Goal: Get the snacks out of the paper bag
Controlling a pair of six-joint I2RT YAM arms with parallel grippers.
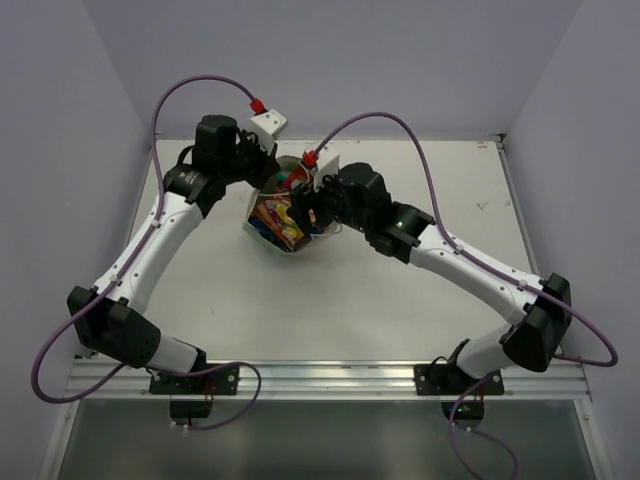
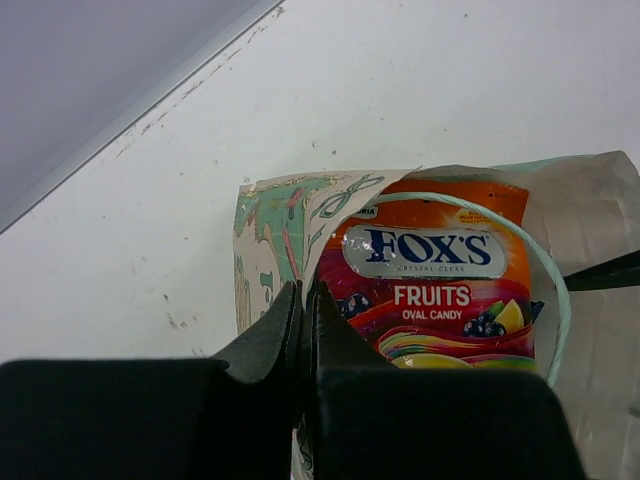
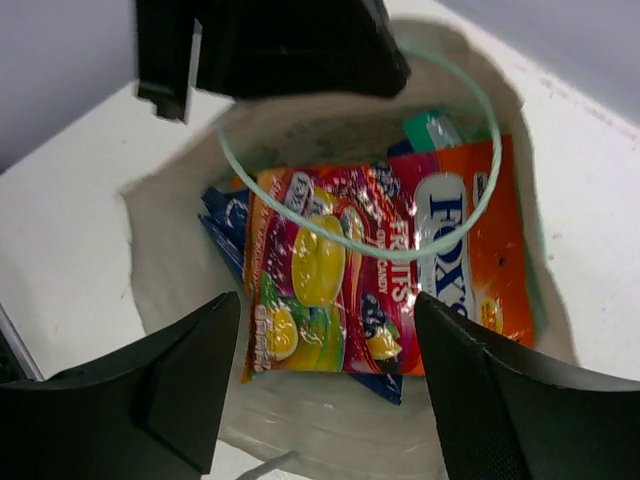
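Observation:
The paper bag (image 1: 296, 247) lies on the table between both arms, its mouth open toward the cameras. In the left wrist view its mint-printed outside (image 2: 268, 215) shows. My left gripper (image 2: 305, 296) is shut on the bag's rim, and it also shows in the top view (image 1: 262, 178). An orange-red-yellow Fox's snack packet (image 3: 380, 265) lies on top inside the bag and also shows in the left wrist view (image 2: 440, 290). Blue packets (image 3: 225, 215) and a teal one (image 3: 432, 128) lie under it. My right gripper (image 3: 330, 370) is open and empty just above the bag's mouth.
The bag's mint cord handle (image 3: 470, 215) loops across the mouth over the top packet. The left gripper's black body (image 3: 270, 45) holds the far rim. The white table (image 1: 330, 300) ends at a rail on the near side, and grey walls stand at the back and sides.

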